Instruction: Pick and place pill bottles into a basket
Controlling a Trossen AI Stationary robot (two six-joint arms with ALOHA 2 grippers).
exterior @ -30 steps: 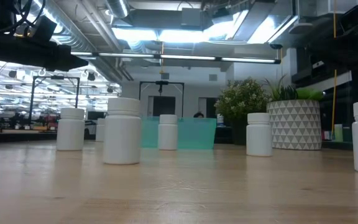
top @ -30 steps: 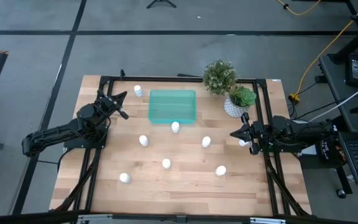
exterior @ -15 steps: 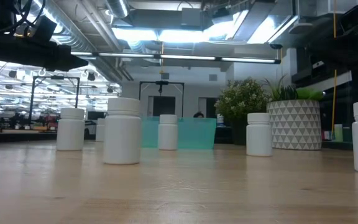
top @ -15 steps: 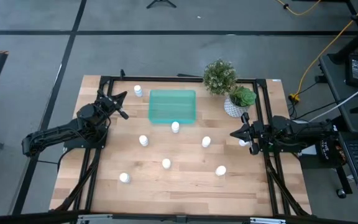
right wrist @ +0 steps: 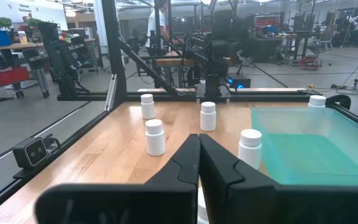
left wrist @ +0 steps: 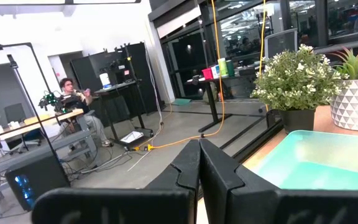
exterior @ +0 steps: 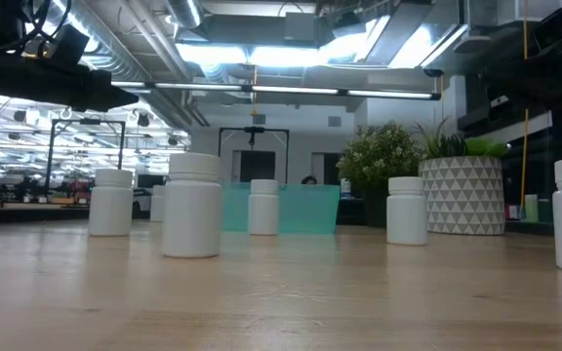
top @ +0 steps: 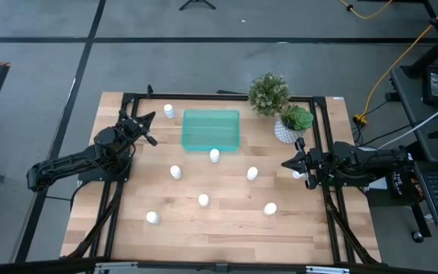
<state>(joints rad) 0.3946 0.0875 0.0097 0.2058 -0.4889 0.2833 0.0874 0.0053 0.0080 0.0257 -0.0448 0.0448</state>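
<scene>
Here the basket (top: 211, 129), a shallow translucent teal tray, lies toward the far edge of the table (top: 226, 228) and holds nothing; it serves as the landmark. The pill bottles (top: 214, 155) stand upright and scattered: one touching or just beside the basket's near rim, one off its far left corner, and the rest on the bare wood nearer the front edge, well apart from one another. The left gripper (top: 144, 119) hangs to the left of the basket, its fingers pressed together and empty. The right gripper (top: 290, 162) waits to the right of the basket, beside the white plant pot (top: 286, 131), likewise closed with nothing between its fingers; a bottle appears to stand just beside it. No bottle has yet been placed. Each bottle looks light, rigid and smooth-walled, so it would probably tip or skid if nudged; a hold across the cylindrical body, below the cap, seems safest.
</scene>
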